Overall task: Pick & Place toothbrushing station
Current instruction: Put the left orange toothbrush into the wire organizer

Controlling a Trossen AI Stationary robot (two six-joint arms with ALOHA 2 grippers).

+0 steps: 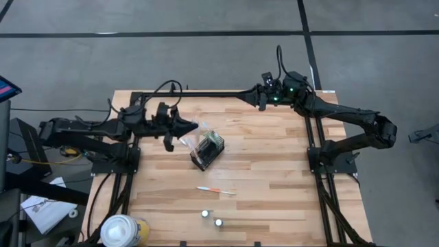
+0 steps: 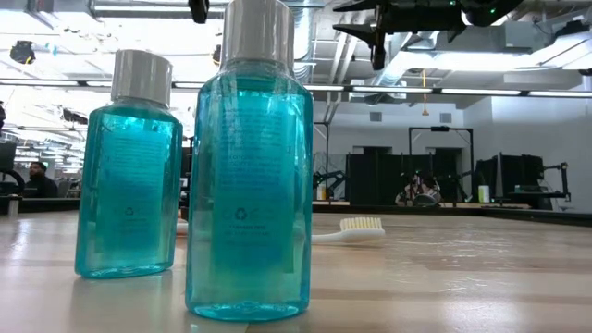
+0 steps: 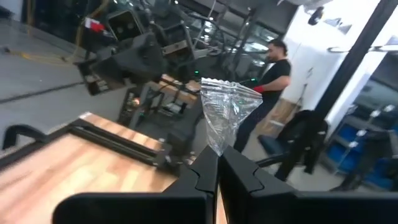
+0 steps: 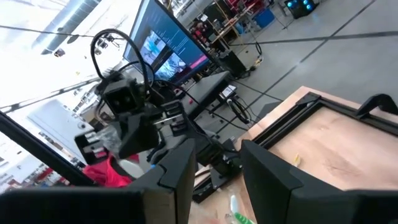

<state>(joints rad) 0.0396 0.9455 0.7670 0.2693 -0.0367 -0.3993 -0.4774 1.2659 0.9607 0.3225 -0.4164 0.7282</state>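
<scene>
The black wire-mesh holder (image 1: 207,150) stands on the table's middle with green-and-white items in it. A white toothbrush with an orange part (image 1: 215,191) lies flat nearer the front; its bristle head shows in the low view (image 2: 362,226). My left gripper (image 1: 191,128) is just left of the holder, shut on a crinkled piece of clear plastic (image 3: 227,116). My right gripper (image 1: 263,100) is raised over the far edge, open and empty; it also shows in the right wrist view (image 4: 216,168). My left gripper pinches the clear plastic by its narrow end (image 3: 217,149) between its two shut fingers. The fingers lie about level and point toward the table's right. The rest of the plastic sticks out past the fingertips, crumpled, toward the holder (image 1: 189,140).
Two blue mouthwash bottles with silver caps (image 2: 247,166) (image 2: 129,171) stand near the front edge, also in the high view (image 1: 205,214) (image 1: 219,222). A white-and-yellow round container (image 1: 123,231) sits at the front left corner. A person stands beyond the table (image 3: 273,74).
</scene>
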